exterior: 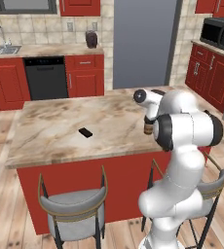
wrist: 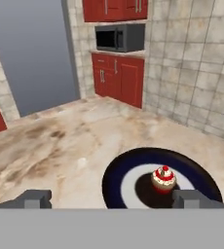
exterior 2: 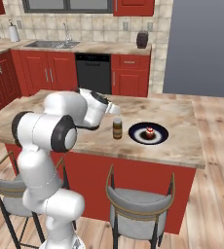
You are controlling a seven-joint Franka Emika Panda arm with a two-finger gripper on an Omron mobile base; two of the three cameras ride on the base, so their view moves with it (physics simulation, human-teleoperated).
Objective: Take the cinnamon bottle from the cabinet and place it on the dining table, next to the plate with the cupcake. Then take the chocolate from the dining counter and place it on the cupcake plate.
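The cinnamon bottle (exterior 2: 117,129) stands upright on the marbled dining table (exterior 2: 182,121), just left of the dark plate (exterior 2: 136,132) that carries the cupcake (exterior 2: 149,132). In the left base view the bottle (exterior: 147,127) peeks out from behind my arm. My gripper (wrist: 111,199) is open, its two fingertips (wrist: 33,198) spread wide with nothing between them, and it looks over the plate (wrist: 115,170) and cupcake (wrist: 163,178). The black chocolate (exterior: 85,132) lies flat near the middle of the table (exterior: 46,131), well left of the bottle.
Two grey stools (exterior: 75,209) (exterior 2: 140,206) stand along the island's near side. A microwave (wrist: 120,38) sits on the red side counter beyond the table's far edge. Against the back wall are a sink (exterior 2: 53,44) and a dark jar (exterior: 91,39).
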